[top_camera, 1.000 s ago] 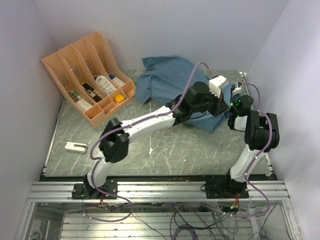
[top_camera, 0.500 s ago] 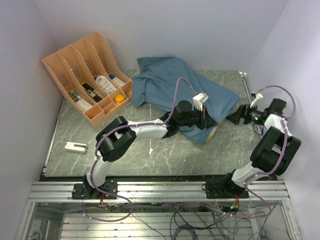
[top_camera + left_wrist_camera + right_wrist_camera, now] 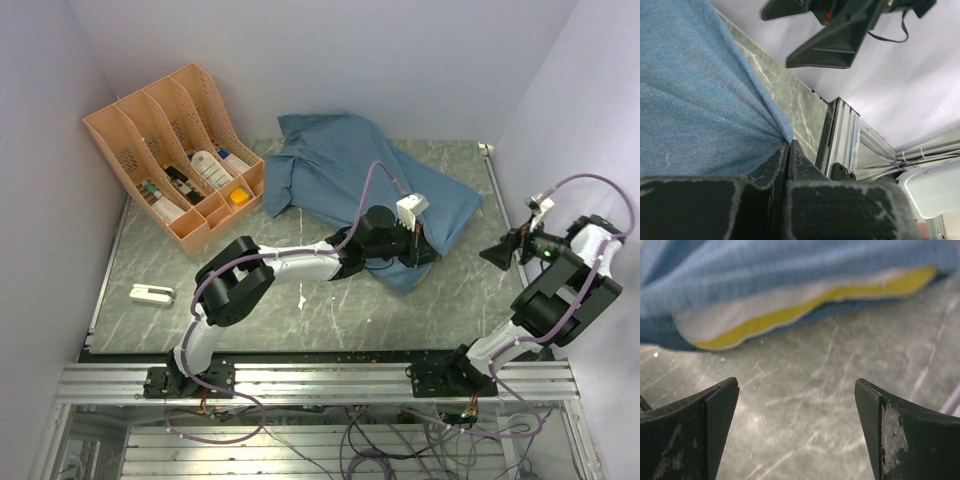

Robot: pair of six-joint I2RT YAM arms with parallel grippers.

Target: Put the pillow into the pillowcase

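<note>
Because the blue pillowcase (image 3: pixel 370 175) covers nearly all of the pillow (image 3: pixel 790 310), I can make out only a blurred cream strip with a yellow edge, peeking from the case's open side in my right wrist view. My left arm stretches low across the worktop (image 3: pixel 330 310). My left gripper (image 3: pixel 787 150) is pinched tight on the edge of the pillowcase's open side, and the woven cloth fans out in creases from the jaws. My right arm is folded back at the worktop's right edge, and my right gripper (image 3: pixel 796 385) is spread wide, holding nothing and clear of the fabric. The case lies soft and rumpled across the middle and far part of the green marbled worktop.
</note>
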